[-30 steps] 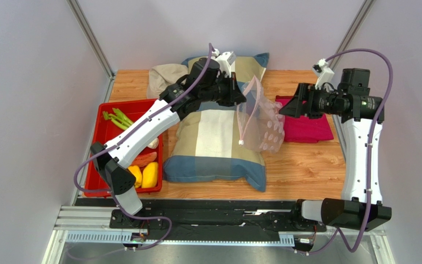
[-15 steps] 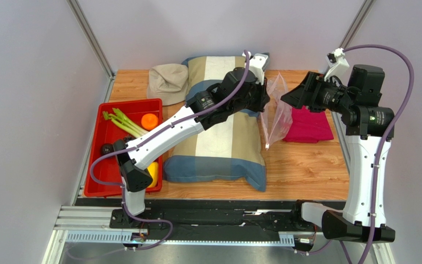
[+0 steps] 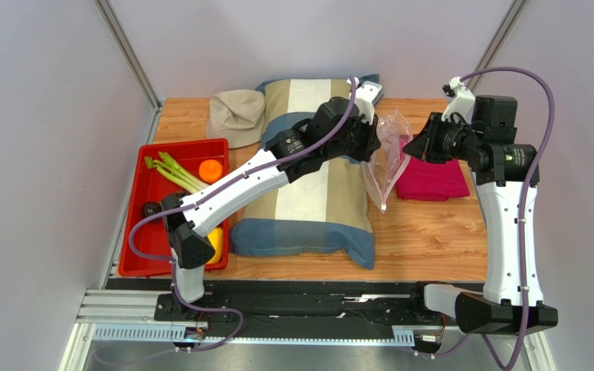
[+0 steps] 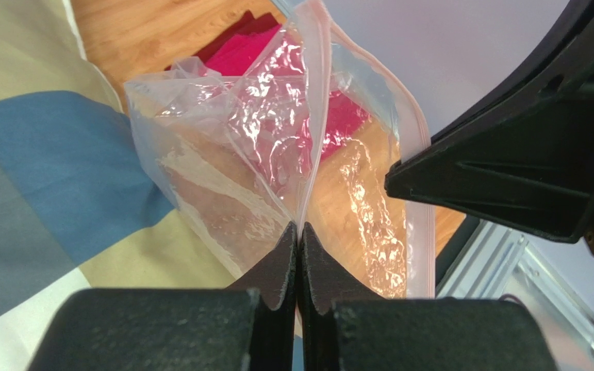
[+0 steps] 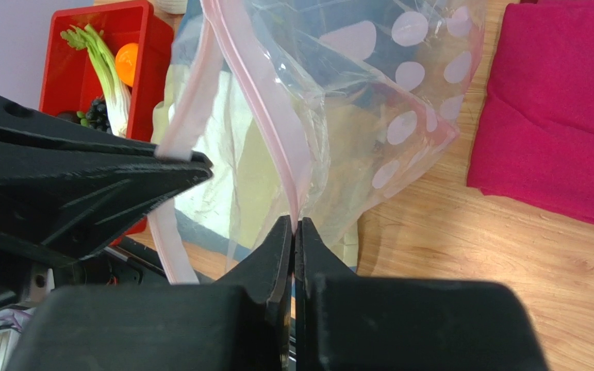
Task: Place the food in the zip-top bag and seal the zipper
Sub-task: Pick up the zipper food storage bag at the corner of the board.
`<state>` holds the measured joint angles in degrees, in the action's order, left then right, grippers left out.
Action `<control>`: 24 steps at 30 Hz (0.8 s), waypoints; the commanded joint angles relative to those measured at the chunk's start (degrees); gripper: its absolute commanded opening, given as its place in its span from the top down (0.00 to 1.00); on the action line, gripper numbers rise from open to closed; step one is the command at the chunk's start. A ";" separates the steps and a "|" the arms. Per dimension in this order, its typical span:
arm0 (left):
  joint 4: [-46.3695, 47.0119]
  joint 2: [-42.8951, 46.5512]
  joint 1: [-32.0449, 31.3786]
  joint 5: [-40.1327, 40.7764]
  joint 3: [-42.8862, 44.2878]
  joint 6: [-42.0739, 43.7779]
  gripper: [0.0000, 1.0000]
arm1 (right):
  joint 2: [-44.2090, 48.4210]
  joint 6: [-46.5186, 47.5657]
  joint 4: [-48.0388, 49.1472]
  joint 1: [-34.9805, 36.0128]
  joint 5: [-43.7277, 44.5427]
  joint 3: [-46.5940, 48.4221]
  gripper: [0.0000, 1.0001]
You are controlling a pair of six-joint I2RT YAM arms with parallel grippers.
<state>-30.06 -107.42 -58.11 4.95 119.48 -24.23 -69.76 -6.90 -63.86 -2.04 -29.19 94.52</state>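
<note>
Both sets of jaws are pinched tight on plastic right now. The left gripper (image 4: 297,230) has a lip of the zip-top bag (image 3: 388,164) squeezed between its fingers, and the right gripper (image 5: 293,224) is clamped on the pink zipper (image 5: 265,104) strip of the other lip.

The job here looks like handing the bag over to the right gripper, with the left about to let go. I'd keep the right grip shut and steady, so the thin film doesn't slip out or stretch. Honestly can't tell from the wrist views whether each pinch has only one layer. If either has both, the mouth won't open.

The bag hangs in the air between the grippers, mouth up, over the gap between the pillow (image 3: 315,209) and the magenta cloth (image 3: 432,179). The food, celery (image 3: 174,171) and orange (image 3: 211,170) included, sits well apart in the red tray (image 3: 139,263), none bagged yet.
</note>
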 commanded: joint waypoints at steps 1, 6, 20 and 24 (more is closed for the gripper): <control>2.82 4.31 0.62 -7.05 -3.89 2.78 1.00 | 1.81 1.01 0.13 0.11 -0.87 -1.09 1.00; 1.42 10.19 7.03 -13.99 -7.86 -0.02 0.65 | 6.90 -0.48 0.49 0.11 0.71 -3.72 1.00; -5.25 40.60 49.81 -24.64 -36.68 -8.98 0.01 | 9.64 -4.53 1.98 0.20 2.30 -9.88 1.00; -13.95 41.32 64.67 -21.67 -39.15 -9.26 0.07 | 8.76 -5.50 2.77 0.20 3.00 -10.41 1.00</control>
<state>-35.66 -65.84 -1.45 -17.67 82.11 -31.66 -60.93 -10.50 -63.94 -2.04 -27.07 84.20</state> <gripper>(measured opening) 0.966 0.011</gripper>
